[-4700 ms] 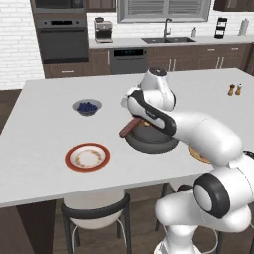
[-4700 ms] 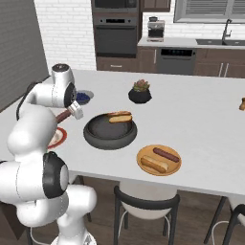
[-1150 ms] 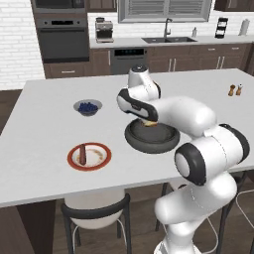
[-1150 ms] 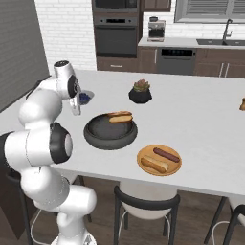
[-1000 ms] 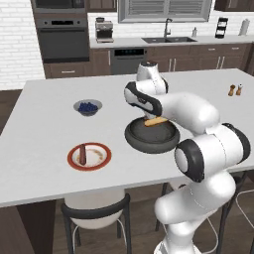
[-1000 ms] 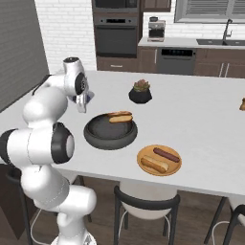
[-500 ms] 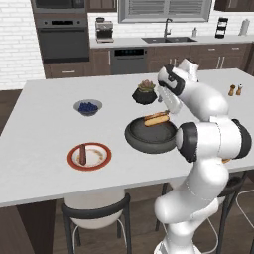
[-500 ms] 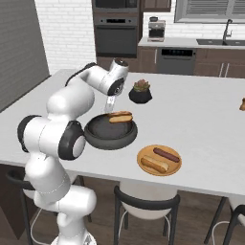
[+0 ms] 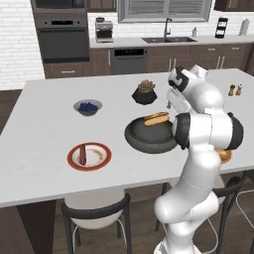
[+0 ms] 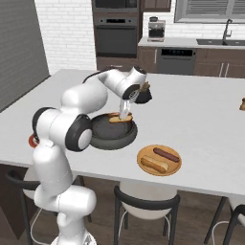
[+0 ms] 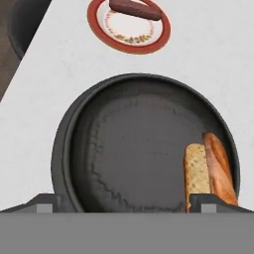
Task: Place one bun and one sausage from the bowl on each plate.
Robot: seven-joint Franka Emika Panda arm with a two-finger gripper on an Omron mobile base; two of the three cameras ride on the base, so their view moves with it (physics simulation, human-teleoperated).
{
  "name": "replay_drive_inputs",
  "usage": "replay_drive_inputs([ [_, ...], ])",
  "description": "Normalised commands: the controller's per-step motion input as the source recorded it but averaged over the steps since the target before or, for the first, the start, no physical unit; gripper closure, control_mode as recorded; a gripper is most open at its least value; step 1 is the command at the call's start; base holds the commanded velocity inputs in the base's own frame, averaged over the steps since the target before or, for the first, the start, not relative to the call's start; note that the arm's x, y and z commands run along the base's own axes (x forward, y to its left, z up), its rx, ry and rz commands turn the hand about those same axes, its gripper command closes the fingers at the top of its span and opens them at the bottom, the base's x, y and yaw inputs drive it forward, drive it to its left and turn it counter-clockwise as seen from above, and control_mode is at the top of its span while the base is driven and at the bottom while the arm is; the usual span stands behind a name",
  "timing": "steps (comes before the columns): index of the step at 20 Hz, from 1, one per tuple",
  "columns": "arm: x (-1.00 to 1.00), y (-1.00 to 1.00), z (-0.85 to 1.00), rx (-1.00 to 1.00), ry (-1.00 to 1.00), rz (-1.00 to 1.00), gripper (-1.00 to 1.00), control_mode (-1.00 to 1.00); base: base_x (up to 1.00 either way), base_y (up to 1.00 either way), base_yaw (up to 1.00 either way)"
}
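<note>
The wide dark bowl (image 9: 144, 141) (image 10: 107, 136) (image 11: 134, 149) sits mid-counter with one bun (image 9: 156, 119) (image 10: 119, 117) (image 11: 211, 171) lying at its edge. My gripper (image 9: 171, 108) (image 10: 125, 112) (image 11: 129, 203) hangs open just above the bowl, beside the bun, holding nothing. The red-rimmed plate (image 9: 106, 158) (image 11: 92, 22) lies to the left near the front edge with a sausage (image 9: 83, 155) (image 11: 135, 9) on it. The orange plate (image 10: 172, 167) to the right holds a bun (image 10: 154, 163) and a sausage (image 10: 166, 154); in the left base view my arm hides most of it.
A small bowl of blueberries (image 9: 88, 106) stands at the back left. A potted plant (image 9: 145, 93) (image 10: 143, 93) sits just behind the dark bowl. Two shakers (image 9: 234, 90) stand far right. Stools line the counter's front edge.
The sausage that hung in my gripper now lies on the red-rimmed plate. My hand has opened and swung right, from the plate side to above the bowl by the bun.
</note>
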Motion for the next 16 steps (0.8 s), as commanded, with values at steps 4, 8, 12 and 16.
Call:
replay_drive_inputs([
  [4, 0.05, 0.33, -0.29, -0.09, 0.00, 0.03, -1.00, -1.00, 0.00, 0.00, 0.00],
  [8, 0.20, 0.23, -0.33, -0.04, 0.00, 0.00, -1.00, -1.00, 0.00, 0.00, 0.00],
  [12, 0.31, 0.32, -0.37, -0.06, -0.01, 0.00, -1.00, -1.00, 0.00, 0.00, 0.00],
  [16, 0.52, 0.02, -0.12, -0.05, -0.05, 0.00, -1.00, -1.00, 0.00, 0.00, 0.00],
])
